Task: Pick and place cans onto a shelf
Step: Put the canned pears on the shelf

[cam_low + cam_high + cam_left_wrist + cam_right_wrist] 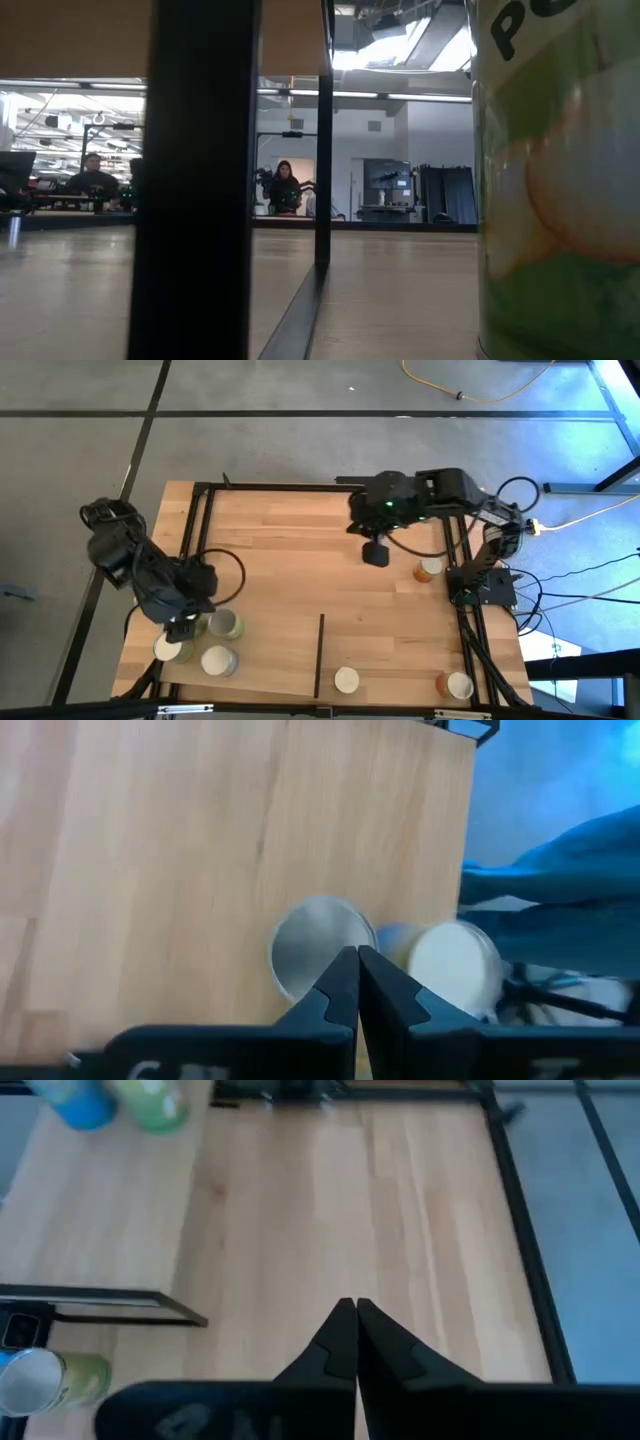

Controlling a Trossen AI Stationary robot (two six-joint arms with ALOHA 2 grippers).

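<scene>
My left gripper [183, 628] hangs shut above a group of four cans at the table's near left: one partly hidden and three showing pale tops [168, 650] [218, 660]. In the left wrist view its shut fingertips [357, 955] stand over two of these cans [320, 945] [455, 965] without touching them. My right gripper [375, 552] [350, 1308] is shut and empty over bare wood at the far right. An orange can [430, 568] stands beside it. Two cans [346, 680] [457, 685] stand upright on the table, right of the shelf's thin dark edge [320, 655].
A black frame [200, 520] runs along the table's left, far and right sides. Cables [500, 575] lie at the right edge. In the low view a green can [560, 180] fills the right side and a dark post [195, 180] stands close. People sit in the room behind.
</scene>
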